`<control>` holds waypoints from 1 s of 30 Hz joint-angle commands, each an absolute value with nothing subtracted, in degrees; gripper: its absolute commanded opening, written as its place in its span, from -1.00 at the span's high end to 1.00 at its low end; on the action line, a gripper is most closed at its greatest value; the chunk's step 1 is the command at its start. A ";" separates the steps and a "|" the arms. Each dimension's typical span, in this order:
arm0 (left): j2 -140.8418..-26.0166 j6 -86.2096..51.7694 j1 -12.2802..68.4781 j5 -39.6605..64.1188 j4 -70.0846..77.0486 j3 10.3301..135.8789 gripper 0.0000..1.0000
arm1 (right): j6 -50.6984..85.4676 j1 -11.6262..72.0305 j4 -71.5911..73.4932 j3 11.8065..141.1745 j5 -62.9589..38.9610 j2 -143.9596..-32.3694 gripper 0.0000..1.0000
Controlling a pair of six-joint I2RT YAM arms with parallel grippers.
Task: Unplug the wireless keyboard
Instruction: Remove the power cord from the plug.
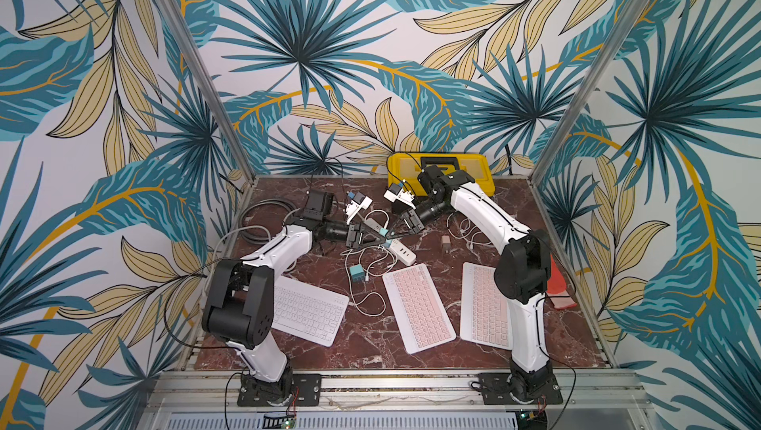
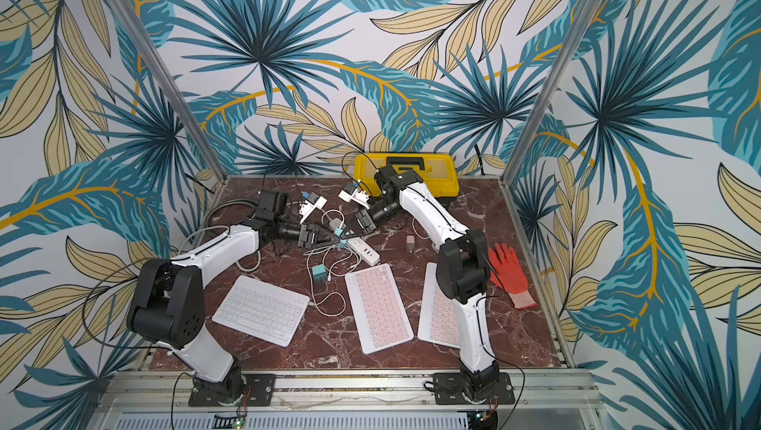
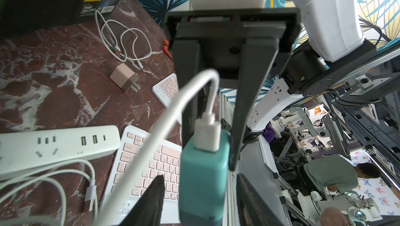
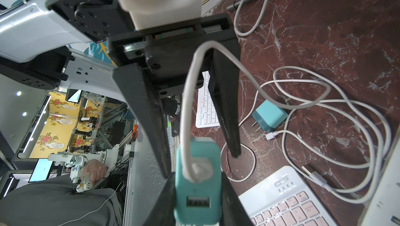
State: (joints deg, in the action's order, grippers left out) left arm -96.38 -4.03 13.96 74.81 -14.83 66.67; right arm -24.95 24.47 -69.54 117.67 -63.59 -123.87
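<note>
Pinching the rounded teal plastic charger block (image 3: 203, 181) by its sides near the port face, the right gripper (image 3: 210, 149) is clenched on it. Its matte black wedge-shaped fingers (image 3: 246, 95) taper to narrow tips that lie against the smooth casing. The left gripper (image 4: 201, 165) faces it from the opposite end. Its jaws stand apart and straddle the block, with slivers of gap on both sides in the left wrist view, so it grasps nothing.

A boxy white USB plug (image 3: 206, 136) sits in the port face, and its glossy round white cord (image 3: 173, 110) arches up and away. A second, unfilled slot shows beside it in the right wrist view. Where the cord's far end goes cannot be traced.

Close by lies a long white plastic power strip (image 1: 397, 250) with rounded ends, on the red-brown, white-veined marble tabletop (image 1: 362, 341). Nearer the arm bases lie three flat rectangular wireless keyboards:
- a white-keyed one (image 1: 306, 310) on the left
- a tilted pink-keyed one (image 1: 418, 308) in the middle
- another pink-keyed one (image 1: 479, 304) partly behind the right arm

Between the first two lies a second teal cube charger (image 1: 356, 273) amid loose white loops of cord. A beige cube charger (image 1: 446, 242) lies near the strip. A yellow hard-plastic toolbox (image 1: 473, 168) stands at the back edge, and a red knitted glove (image 2: 510, 271) lies at the right.
</note>
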 commanded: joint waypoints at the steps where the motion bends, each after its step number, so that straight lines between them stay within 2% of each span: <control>1: -97.37 -2.90 15.00 77.28 -14.44 68.66 -0.06 | -25.93 24.61 -71.01 118.52 -66.10 -125.40 0.53; 15: -97.30 -3.87 14.59 85.13 -14.41 65.42 0.16 | -24.41 24.52 -69.72 119.13 -65.20 -126.22 0.54; 21: -96.79 -3.69 13.78 85.50 -14.44 64.60 0.26 | -25.29 24.52 -70.79 119.20 -64.85 -126.20 0.54; 23: -96.61 -3.69 13.79 85.71 -14.46 64.50 0.25 | -25.63 24.52 -71.13 119.19 -64.79 -126.30 0.54; 27: -95.73 -3.60 13.32 86.48 -14.48 63.81 0.01 | -26.06 24.52 -71.37 119.20 -64.60 -126.47 0.54; 30: -95.68 -3.30 13.18 86.76 -14.46 63.34 -0.03 | -25.86 24.52 -71.38 119.76 -64.76 -126.87 0.54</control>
